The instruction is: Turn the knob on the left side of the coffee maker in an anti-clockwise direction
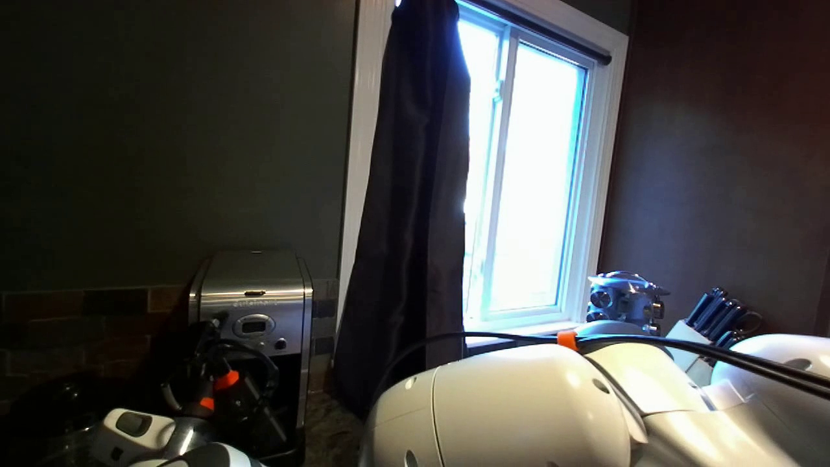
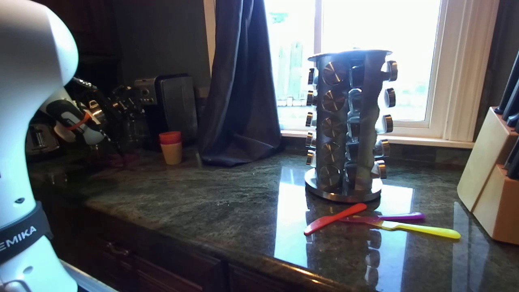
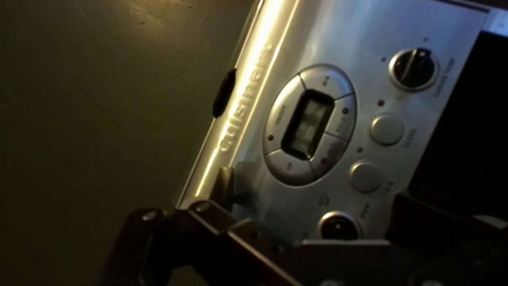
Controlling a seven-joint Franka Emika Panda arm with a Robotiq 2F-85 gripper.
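The coffee maker (image 1: 288,318) stands against the wall, with a brushed-silver front and dark sides; it also shows in an exterior view (image 2: 177,103). In the wrist view its silver panel (image 3: 258,206) looks tilted, with an oval display ring. The left knob (image 3: 339,227), round and black with a silver rim, shows low in the wrist view, its lower part hidden by the gripper. The right knob (image 3: 416,70) is at the upper right. My gripper (image 3: 313,194) is open before the panel, fingers apart on either side of the left knob. It also shows in an exterior view (image 1: 217,344).
An orange-and-pale cup stack (image 2: 171,151) stands on the counter (image 2: 211,194) near the coffee maker. A dark curtain (image 2: 245,93) hangs beside it. Farther along are a spice rack (image 2: 332,125), several plastic knives (image 2: 425,229) and a knife block (image 2: 478,174). A toaster (image 2: 39,140) stands behind the arm.
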